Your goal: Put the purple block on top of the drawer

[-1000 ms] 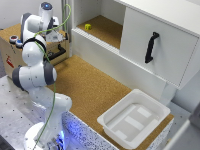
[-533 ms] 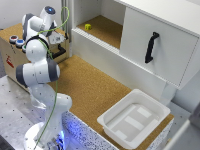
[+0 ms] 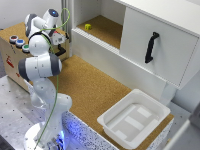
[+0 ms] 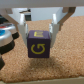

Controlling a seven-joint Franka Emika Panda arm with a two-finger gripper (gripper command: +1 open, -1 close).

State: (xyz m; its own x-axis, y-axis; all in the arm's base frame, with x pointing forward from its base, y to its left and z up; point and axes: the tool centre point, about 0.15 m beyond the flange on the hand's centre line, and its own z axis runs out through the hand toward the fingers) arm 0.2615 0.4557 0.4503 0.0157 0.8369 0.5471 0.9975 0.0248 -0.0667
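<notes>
Hand (image 4: 38, 29): clenched on the purple block (image 4: 37, 44), which is gripped between both fingers and marked with a yellow curved arrow.
Block position: held above the cork top of the drawer, just beside the buttons.
Drawer top: coloured buttons (image 3: 19, 43) are seen.

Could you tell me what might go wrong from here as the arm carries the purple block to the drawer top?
1. In the wrist view the tool grips the sides of the purple block, but it could still slip or twist out.
2. The drawer top already carries three buttons; a block set on one might tilt or roll off.
</notes>
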